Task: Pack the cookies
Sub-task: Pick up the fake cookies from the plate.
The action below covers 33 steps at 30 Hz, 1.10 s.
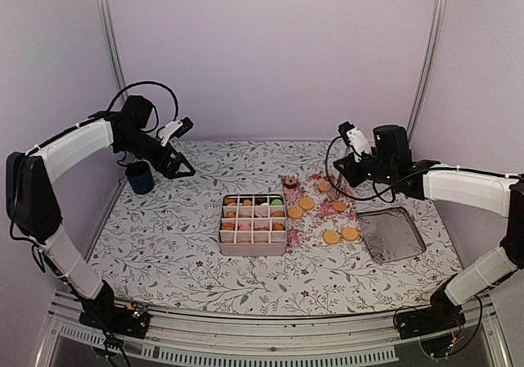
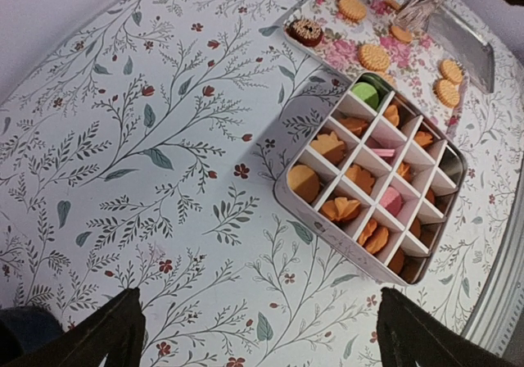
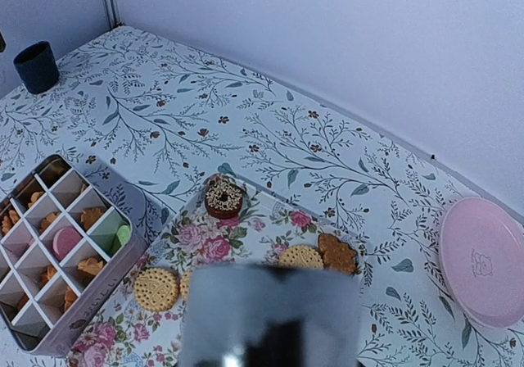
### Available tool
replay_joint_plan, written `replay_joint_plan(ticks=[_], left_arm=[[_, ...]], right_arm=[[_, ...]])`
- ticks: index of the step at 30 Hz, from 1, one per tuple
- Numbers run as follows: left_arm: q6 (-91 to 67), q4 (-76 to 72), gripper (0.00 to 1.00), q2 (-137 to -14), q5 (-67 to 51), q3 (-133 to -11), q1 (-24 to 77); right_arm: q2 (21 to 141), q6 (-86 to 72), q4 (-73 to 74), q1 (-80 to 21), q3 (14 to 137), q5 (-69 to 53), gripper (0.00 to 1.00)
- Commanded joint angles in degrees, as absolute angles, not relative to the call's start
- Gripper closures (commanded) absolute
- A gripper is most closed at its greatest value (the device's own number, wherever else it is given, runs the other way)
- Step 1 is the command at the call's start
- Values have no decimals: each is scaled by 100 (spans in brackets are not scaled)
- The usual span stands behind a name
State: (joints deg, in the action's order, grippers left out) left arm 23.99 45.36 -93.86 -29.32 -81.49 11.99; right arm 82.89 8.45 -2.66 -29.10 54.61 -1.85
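Black right pincer point(image 2: 407, 23): lowered over the far end of the floral tray point(image 1: 313, 224), its tips at a tan biscuit. The jaws are seen standing narrow. Whether anything is gripped cannot be told, as its own view is blurred.
Cookies point(image 1: 332, 237), loose: laid flat on the tray, well spread, between the divided tin point(image 1: 254, 245) and the tin lid point(image 1: 391, 234).
Handling: judged light, stiff and brittle. A hard squeeze would likely crack or crumble an edge, so a gentle closing is called for.
Grasp point: best taken across the width, at opposite rims. Little height is offered by a disc lying flat, so the tips would have to be set almost on the tray.
Chocolate ring point(image 3: 223, 197): thicker and taller than the rest, so judged the easiest to take by its sides.
Look: the loose ones are mostly round and orange-tan, with scalloped rims and dotted faces. One brown, ragged piece point(image 3: 337, 254) is seen. The ring is dark with pale sprinkles.
Cookies already packed: orange leaf and flower shapes, pink discs and one green disc point(image 2: 366, 95) are held in the tin's cells. Some cells are seen empty.
Left pincer point(image 2: 262, 346): spread wide, nothing held, raised at the far left of the table point(image 1: 164, 244) near a dark cup point(image 1: 139, 177).
Pink plate point(image 3: 483, 260): set apart beyond the tray.
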Motion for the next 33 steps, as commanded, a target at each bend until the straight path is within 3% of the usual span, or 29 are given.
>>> replay_joint_plan(ticks=[1, 5, 23, 29, 33], left_arm=[[2485, 4614, 1, -9395, -3004, -8271, 1166], [2463, 4623, 1, -9404, -3026, -8296, 1164], [2498, 4673, 1, -9378, -3022, -8297, 1160], [2507, 4680, 1, -9369, -3053, -8314, 1165], [2501, 4684, 1, -9393, -3074, -8310, 1166]], right_arm=[[8027, 598, -480, -2840, 5116, 23, 66], [8060, 481, -573, -2763, 4975, 31, 59], [8239, 443, -1217, -2698, 4612, 236, 58], [8254, 494, -1239, -2696, 4418, 312, 59], [8117, 380, -1239, -2695, 4379, 165, 68]])
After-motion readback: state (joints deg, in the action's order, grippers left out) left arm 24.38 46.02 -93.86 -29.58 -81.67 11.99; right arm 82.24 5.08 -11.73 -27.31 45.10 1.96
